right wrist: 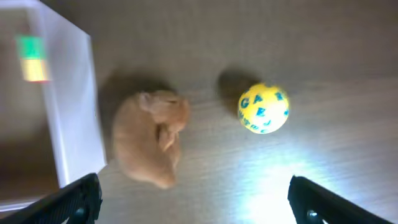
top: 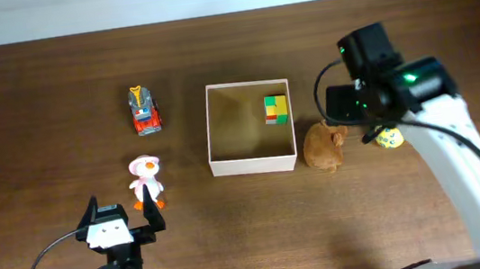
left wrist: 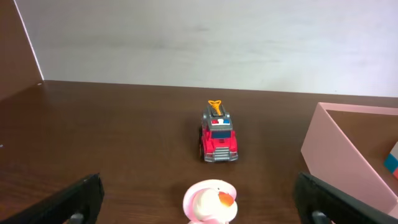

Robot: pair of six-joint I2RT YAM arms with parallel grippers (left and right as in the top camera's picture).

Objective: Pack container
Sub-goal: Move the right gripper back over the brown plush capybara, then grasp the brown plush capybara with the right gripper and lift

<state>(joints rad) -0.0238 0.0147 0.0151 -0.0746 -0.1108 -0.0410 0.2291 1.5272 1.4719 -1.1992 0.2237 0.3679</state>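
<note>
While left gripper [top: 123, 211] and right gripper [right wrist: 196, 208] stand wide, holding nothing, one container [top: 252, 164] mid-table, one coloured block stack [top: 276, 109] in its corner, one red fire truck [top: 144, 110], one pink duck [top: 146, 180], one brown plush [top: 324, 147], one yellow ball [top: 390, 139], blue letters too blurred to read.

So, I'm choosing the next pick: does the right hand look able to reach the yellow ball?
Probably yes. The right hand hangs open above the yellow ball, which lies on bare tabletop with nothing over it, clear of the brown plush animal beside it.
</note>
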